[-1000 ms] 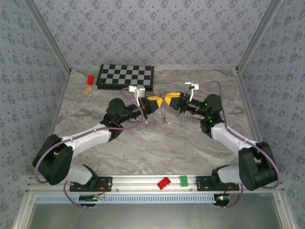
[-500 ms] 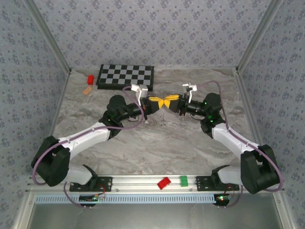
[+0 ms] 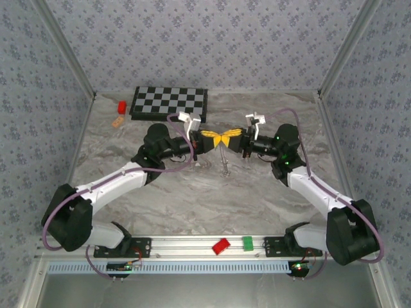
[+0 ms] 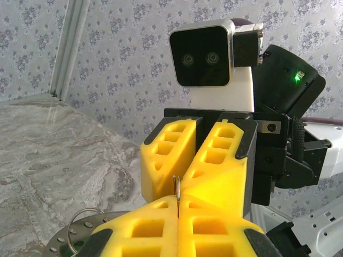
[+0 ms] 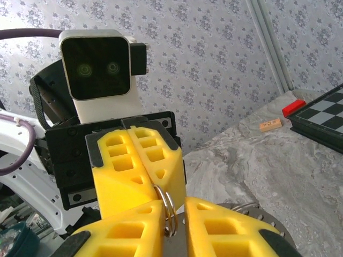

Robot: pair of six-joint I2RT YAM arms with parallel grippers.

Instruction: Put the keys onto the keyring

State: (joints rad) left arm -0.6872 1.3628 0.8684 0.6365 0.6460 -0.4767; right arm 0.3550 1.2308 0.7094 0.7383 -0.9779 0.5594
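Observation:
My two grippers meet tip to tip above the middle of the table. The keyring (image 5: pixel 169 214) is a small doubled wire loop at that meeting point. My left gripper (image 3: pixel 218 137) is shut on it, and the wire edge (image 4: pixel 176 187) pokes out past its pressed yellow fingers. My right gripper (image 5: pixel 174 206) stands open by a narrow gap around the loop, which leans on one finger. Below the fingers there is a flat grey perforated metal piece (image 5: pixel 257 217). A thin grey thing (image 3: pixel 225 162) dangles under the tips. The keys are out of view.
A checkerboard (image 3: pixel 169 102) lies at the back left, with a red block (image 3: pixel 121 106) and a small tan piece (image 3: pixel 117 121) beside it. On the front rail sit another red block (image 3: pixel 221 246) and a green block (image 3: pixel 247 242). Patterned walls enclose three sides.
The two grippers have closed the gap between their tips. The right jaws have narrowed around the loop. The dangling piece has swung slightly to the right.

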